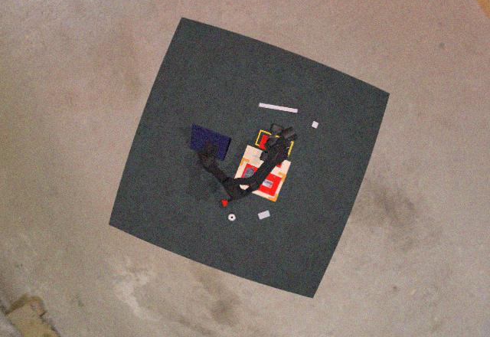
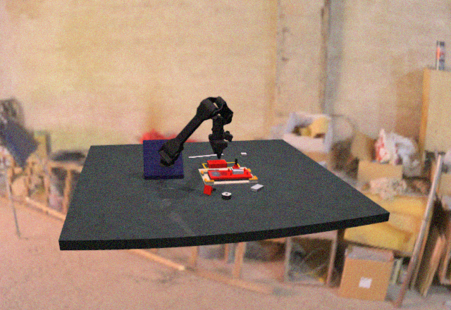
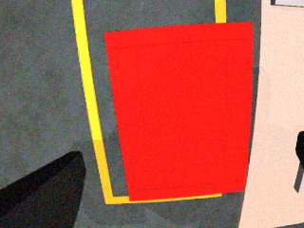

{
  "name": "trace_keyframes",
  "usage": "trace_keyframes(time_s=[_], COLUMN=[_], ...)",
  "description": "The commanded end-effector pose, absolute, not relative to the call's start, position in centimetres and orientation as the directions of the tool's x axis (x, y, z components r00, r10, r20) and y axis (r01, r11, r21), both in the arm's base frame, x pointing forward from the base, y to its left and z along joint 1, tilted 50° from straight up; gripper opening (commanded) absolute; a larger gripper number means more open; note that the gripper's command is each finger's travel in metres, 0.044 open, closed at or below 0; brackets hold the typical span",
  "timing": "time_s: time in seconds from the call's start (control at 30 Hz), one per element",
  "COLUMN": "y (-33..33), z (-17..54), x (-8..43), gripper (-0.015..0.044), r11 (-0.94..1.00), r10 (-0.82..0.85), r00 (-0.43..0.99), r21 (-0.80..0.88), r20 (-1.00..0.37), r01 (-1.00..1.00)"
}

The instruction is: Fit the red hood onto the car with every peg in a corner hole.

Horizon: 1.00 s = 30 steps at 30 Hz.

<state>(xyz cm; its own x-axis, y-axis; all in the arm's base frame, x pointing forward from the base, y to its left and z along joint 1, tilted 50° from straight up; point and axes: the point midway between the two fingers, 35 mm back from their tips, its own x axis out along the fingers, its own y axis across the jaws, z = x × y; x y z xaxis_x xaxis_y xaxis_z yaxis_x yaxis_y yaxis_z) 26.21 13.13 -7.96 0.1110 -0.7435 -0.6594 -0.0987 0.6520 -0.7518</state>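
The red hood lies roof up on the table, partly inside a yellow outline. My gripper is open and empty above it. In the wrist view the fingers stand to either side of the hood's lower part, clear of it. The red chassis sits in the cream jig with the grey engine block on its deck. The pegs are too small to tell apart, and the corner holes do not show.
A small red part with a black post stands beside the chassis. A red wedge, a ring and a grey block lie in front. A white bar and white cube lie behind.
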Motion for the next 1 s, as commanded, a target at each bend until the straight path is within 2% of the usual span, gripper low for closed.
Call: trace_keyframes(time_s=[0.0,0.97], y=[12.9,11.0], z=[-8.2,-9.7], x=[26.3,26.5], gripper=[0.044,0.044], r11=[0.65,0.648], r10=[-0.744,-0.746], r00=[0.116,0.116], r21=[-0.753,-0.755], r20=[-0.658,-0.656], r01=[-0.103,-0.102])
